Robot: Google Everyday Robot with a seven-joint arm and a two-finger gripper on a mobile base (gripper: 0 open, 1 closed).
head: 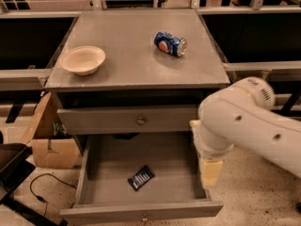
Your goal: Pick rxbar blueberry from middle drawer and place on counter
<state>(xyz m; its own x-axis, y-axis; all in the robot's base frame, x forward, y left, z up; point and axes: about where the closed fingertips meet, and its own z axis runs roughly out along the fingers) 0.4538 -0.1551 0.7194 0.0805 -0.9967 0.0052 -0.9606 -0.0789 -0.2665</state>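
While flat rxbar blueberry (pixel 141 177) lies in middle drawer (pixel 109 167), tool (pixel 210 172) at right, state unclear.

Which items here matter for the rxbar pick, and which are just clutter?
Job: rxbar blueberry, lying in the open middle drawer; counter; hand, at the drawer's right side.
Lying about: bowl and Pepsi can on the counter; cardboard box on the floor at left.
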